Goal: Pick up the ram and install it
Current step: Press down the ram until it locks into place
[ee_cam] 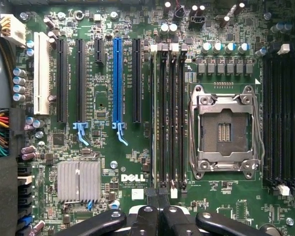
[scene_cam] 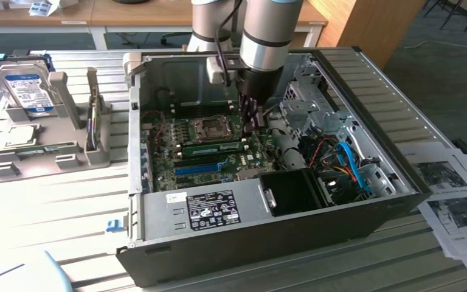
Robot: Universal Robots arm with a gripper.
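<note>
Fingers of the end effector (ee_cam: 157, 209) are pressed together, hovering inside the open computer case (scene_cam: 396, 182) just above the motherboard (ee_cam: 108, 162) beside the CPU socket (ee_cam: 225, 129). One ram (scene_cam: 214, 147) stick lies seated in a slot near that socket, so installation looks done or nearly so; whether it is fully latched is unclear.

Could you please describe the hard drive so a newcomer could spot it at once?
Start at the open computer case; to the exterior view's left stands a grey rack. The hard drive stands upright at its far end, the one boxy thing with a blue-and-white label.
</note>
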